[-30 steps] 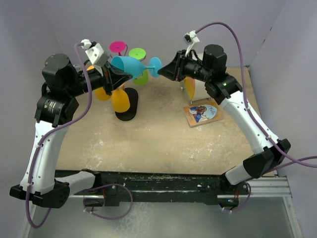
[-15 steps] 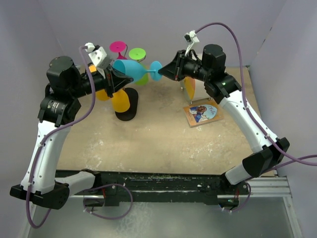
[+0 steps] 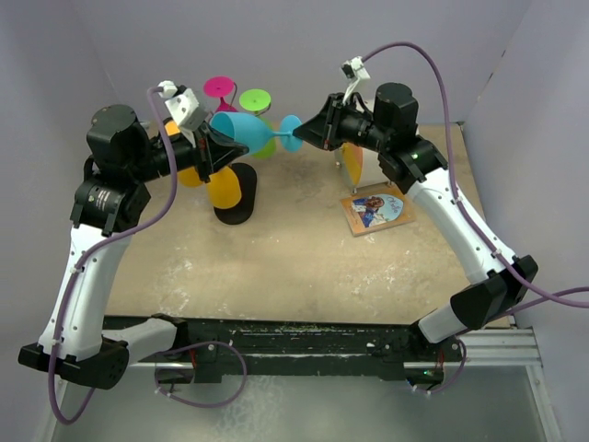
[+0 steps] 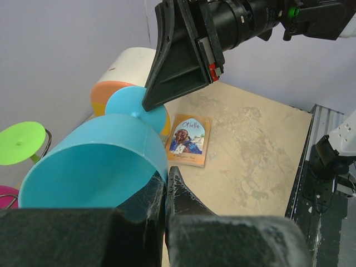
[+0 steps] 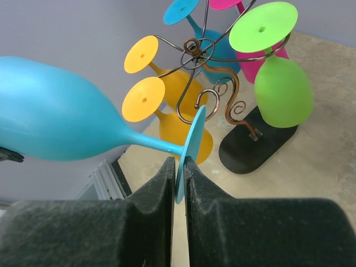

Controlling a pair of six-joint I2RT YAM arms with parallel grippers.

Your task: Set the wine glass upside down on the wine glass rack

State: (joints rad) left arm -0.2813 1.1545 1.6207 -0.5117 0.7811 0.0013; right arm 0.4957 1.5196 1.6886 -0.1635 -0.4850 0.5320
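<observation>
Holding the wine glass (image 3: 244, 132) sideways near the top of the wine glass rack (image 3: 237, 214), we have both hands on it in the top view. Left wrist: our left hand (image 4: 166, 181) pinches the bowl rim. Right wrist: our right hand (image 5: 179, 167) is closed on the foot. We judge that inverting and hanging are not yet done.
</observation>
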